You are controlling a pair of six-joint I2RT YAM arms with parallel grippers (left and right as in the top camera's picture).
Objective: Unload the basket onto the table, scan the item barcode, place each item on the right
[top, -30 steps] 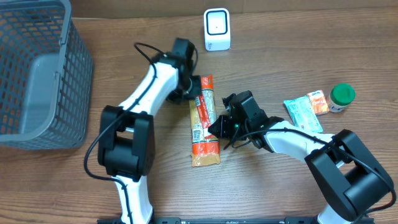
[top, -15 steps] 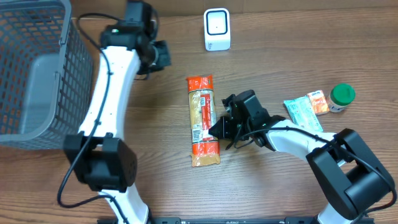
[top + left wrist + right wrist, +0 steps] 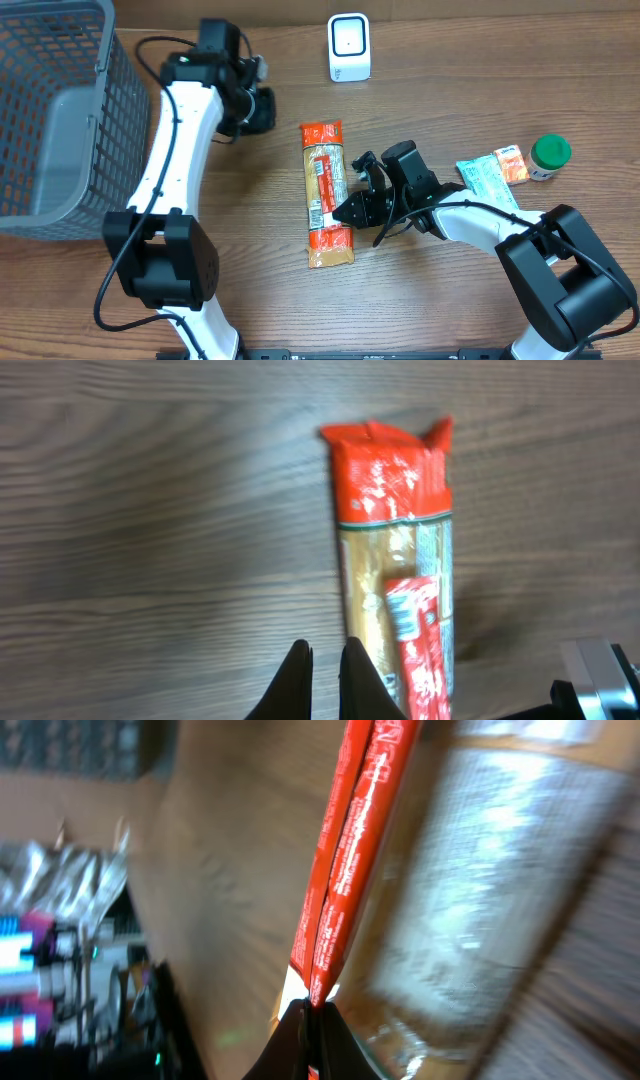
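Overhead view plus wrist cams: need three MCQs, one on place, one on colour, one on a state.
1. Where is the white scanner?
A. in the basket
B. standing apart, beyond the pasta package's far end
C. lying on the package

2. What colour is the small bottle's cap?
A. green
B. blue
C. yellow

3. How is the left gripper?
A. open around the package
B. shut on the scanner
C. shut, holding nothing

Answers:
1 B: the overhead view shows the scanner alone, past the package's red end, with a gap between them.
2 A: the cap at far right is plainly green.
3 C: the left wrist view shows it closed with nothing in it, beside the package.
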